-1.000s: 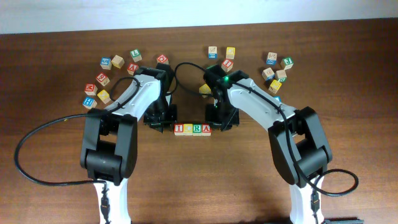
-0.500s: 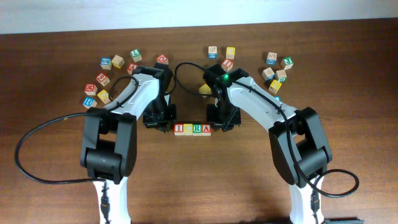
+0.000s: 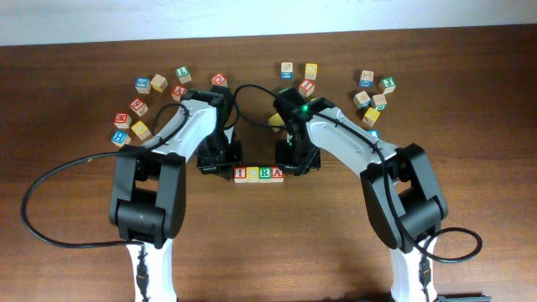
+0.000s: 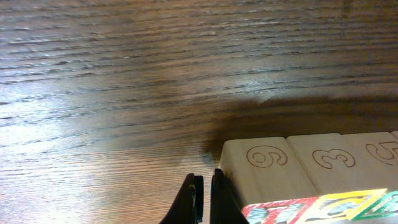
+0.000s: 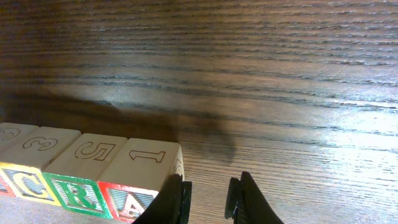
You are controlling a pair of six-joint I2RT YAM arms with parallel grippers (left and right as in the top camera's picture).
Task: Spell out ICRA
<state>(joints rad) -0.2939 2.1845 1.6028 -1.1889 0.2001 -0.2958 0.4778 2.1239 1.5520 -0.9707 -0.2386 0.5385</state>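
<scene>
Four wooden cubes stand in a tight row mid-table, reading I (image 3: pixel 242 174), C (image 3: pixel 253 174), R (image 3: pixel 266 174), A (image 3: pixel 278 174). My left gripper (image 3: pixel 220 170) is at the row's left end, shut on nothing. In the left wrist view its fingertips (image 4: pixel 204 199) press together right against the side of the red I cube (image 4: pixel 267 180), with the C cube (image 4: pixel 336 165) beyond. My right gripper (image 3: pixel 298 168) is at the row's right end. In the right wrist view it (image 5: pixel 208 199) stands slightly open and empty, one finger (image 5: pixel 177 199) against the red A cube (image 5: pixel 140 171), next to the green R cube (image 5: pixel 87 165).
Several loose letter cubes lie scattered at the back left (image 3: pixel 143 85) and back right (image 3: pixel 367 79), and a few more sit behind the arms (image 3: pixel 307 85). A black cable (image 3: pixel 50 184) loops on the table at the left.
My left gripper has closed fully and nudged right against the I cube. My right gripper's jaws have narrowed a little beside the A cube. The row has hardly shifted.
</scene>
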